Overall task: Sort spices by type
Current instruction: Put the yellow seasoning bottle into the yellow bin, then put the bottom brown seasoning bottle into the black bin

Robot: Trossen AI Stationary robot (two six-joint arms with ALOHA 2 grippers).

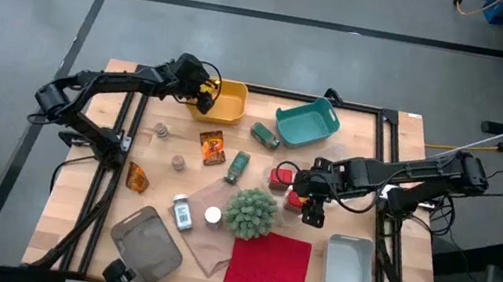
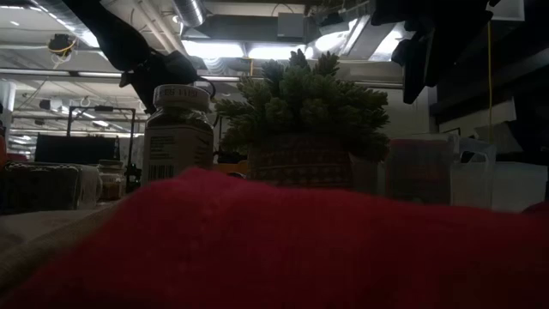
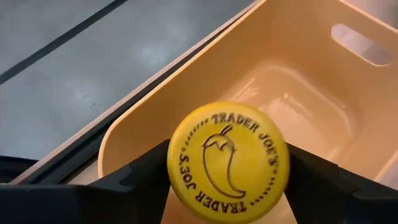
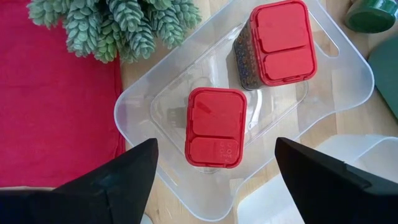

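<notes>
Here, the scene by its parts:

Left gripper [image 3: 227, 163]: clamped on the yellow jar [image 3: 228, 162], a dark finger pressing on each side of it

Yellow jar: held with its round printed cap facing the wrist camera, so its long axis runs straight down into the yellow bin [image 3: 298, 106] just beneath; in the high view the gripper [image 1: 200, 94] sits over that bin [image 1: 227, 105] at the table's far edge, near its left wall

Coming move, as I judge it: a release, which turns on the jar hanging over the bin's floor and not over the rim; the wrist view shows the cap near the bin's corner, with the open floor lying ahead of it

Right gripper [image 4: 214, 165]: fingers spread wide and empty, poised above the clear tray [image 4: 348, 81]

Red-lidded tins: two stand upright in the clear tray, one [image 4: 216, 127] directly below and between the right fingers, the other [image 4: 277, 43] just beyond it; neither is touched

Nearer arm: the left for the yellow bin, the right for the tins

Still loose on the wood: a white-capped jar [image 1: 181, 213] lying down, an orange foil packet [image 1: 213, 147], a green jar [image 1: 238, 165] and small clear jars standing up

Others: teal bin [image 1: 307, 122] with a green jar [image 1: 264, 137] beside it, spiky plant ball [image 1: 250, 212], red cloth [image 1: 267, 273]
</notes>
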